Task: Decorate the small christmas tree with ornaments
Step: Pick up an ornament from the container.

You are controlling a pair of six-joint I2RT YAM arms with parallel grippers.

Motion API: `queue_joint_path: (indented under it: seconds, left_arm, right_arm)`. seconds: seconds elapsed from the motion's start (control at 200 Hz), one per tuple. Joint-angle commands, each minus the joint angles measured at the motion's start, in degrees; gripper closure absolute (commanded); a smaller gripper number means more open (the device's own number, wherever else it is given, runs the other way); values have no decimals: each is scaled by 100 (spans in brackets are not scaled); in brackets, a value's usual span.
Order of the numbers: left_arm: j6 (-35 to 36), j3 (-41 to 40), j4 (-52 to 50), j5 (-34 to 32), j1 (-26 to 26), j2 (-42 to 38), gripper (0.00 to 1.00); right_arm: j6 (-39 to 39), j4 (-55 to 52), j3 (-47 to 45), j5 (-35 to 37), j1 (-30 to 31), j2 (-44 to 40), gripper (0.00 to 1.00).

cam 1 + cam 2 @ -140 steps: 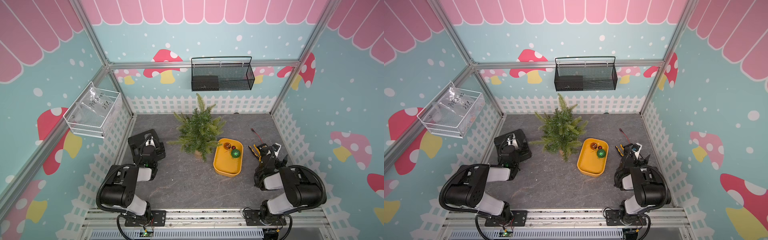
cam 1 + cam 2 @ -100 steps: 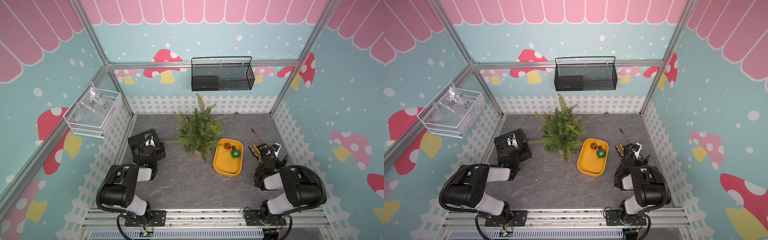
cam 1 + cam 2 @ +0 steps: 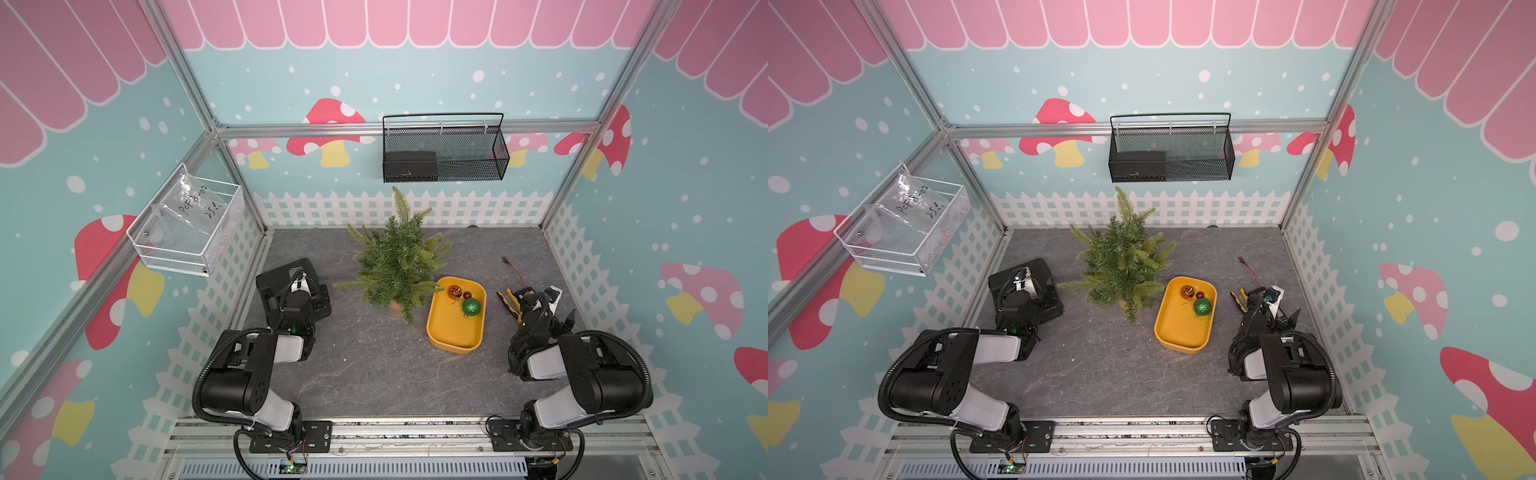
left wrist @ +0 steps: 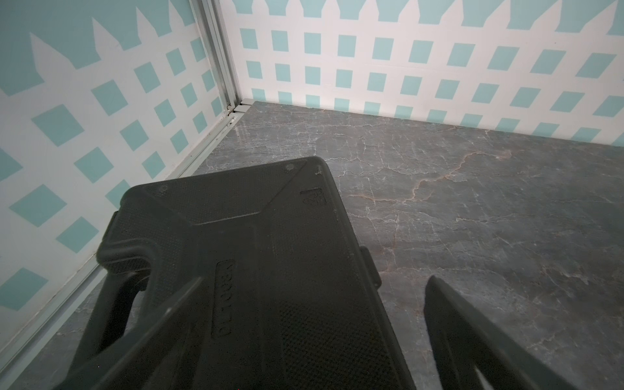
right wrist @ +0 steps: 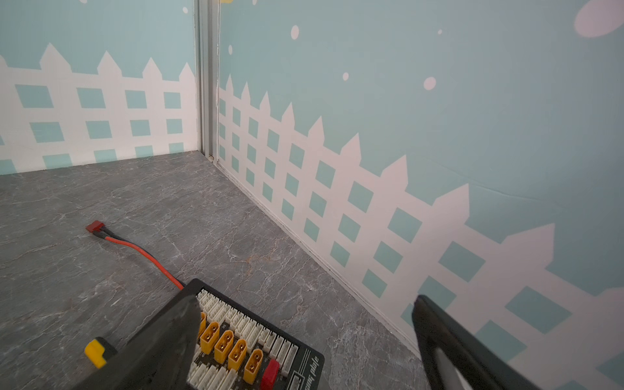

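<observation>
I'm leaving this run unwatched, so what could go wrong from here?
1. The green ball, amber ball and red ball bunch at the far end of the yellow tray; picking one may knock the others.
2. The small christmas tree stands on a small base; a hard push could tip it.
3. The open right pincer hovers over a connector board with a red wire; it might snag them.

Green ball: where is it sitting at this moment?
In both top views the green ball lies at the far end of the yellow tray, beside the red ball. The tray is on the robot's right of the small tree.
</observation>
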Motion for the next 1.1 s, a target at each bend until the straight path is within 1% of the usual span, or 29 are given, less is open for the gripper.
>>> queue_joint_path:
  seconds: [0.0,0.31,0.345,0.4,0.42,0.46,0.54,0.555,0.58,0.665,0.735,0.811,0.866,0.906,0.946,0.986,0.991,1.006,1.066,1.096]
  left_arm:
    - [151,-59,135,-63,-29,6,1]
    - [144,-66,134,-56,-32,-3,1]
    - [134,-39,92,-48,-5,6,1]
    - [30,-18,-24,155,125,-34,1]
    - [20,-22,-2,105,120,-46,1]
    - [7,-10,-84,-55,85,-140,1]
    - [33,204,-858,-56,37,-575,1]
    - [47,254,-990,-216,20,-648,1]
    - [73,311,-1151,-291,-14,-737,1]
    - [115,494,-1706,-534,-130,-1050,1]
    - [-27,720,-2313,-687,-236,-1302,1]
    - [-393,915,-2864,-586,-262,-1613,1]
    - [-928,1096,-3378,-426,-260,-1831,1]
    - [-1485,1208,-3743,-291,-252,-1981,1]
    - [-2066,1313,-4090,-148,-242,-2123,1]
    - [-2334,1361,-4220,604,-127,-2234,1]
    - [-2353,1368,-4233,682,-110,-2243,1]
    - [-2433,1381,-4258,912,-63,-2279,1]
    - [-2760,1472,-4525,1534,80,-2395,11]
    - [-2802,1530,-4699,1791,99,-2446,17]
  right_arm:
    - [-81,0,44,-21,13,32,0]
    - [-78,5,40,-26,6,28,0]
    - [-79,5,35,-37,7,21,0]
    - [-86,46,18,-4,6,-3,0]
    - [-80,-3,24,12,4,-61,1]
    - [-61,-299,76,36,9,-292,0]
    - [-16,-1211,317,94,7,-876,0]
    - [-18,-1398,375,94,6,-986,0]
    - [7,-1724,481,69,7,-1142,0]
    - [513,-2866,891,83,6,-1663,0]
    - [805,-3475,1140,-272,6,-2032,0]
    - [1276,-4147,1414,-579,6,-2423,0]
    - [1700,-4789,1688,-948,-2,-2648,0]
    - [2110,-5347,1938,-1346,-2,-2769,0]
    - [2531,-5643,2083,-1754,-15,-2819,1]
    - [2733,-5673,2139,-2417,-57,-2831,1]
    - [2743,-5664,2142,-2417,-60,-2827,1]
    - [2767,-5630,2157,-2791,-70,-2812,2]
    - [2954,-5550,2244,-3668,-73,-2662,14]
    - [3062,-5618,2321,-3957,-64,-2551,23]
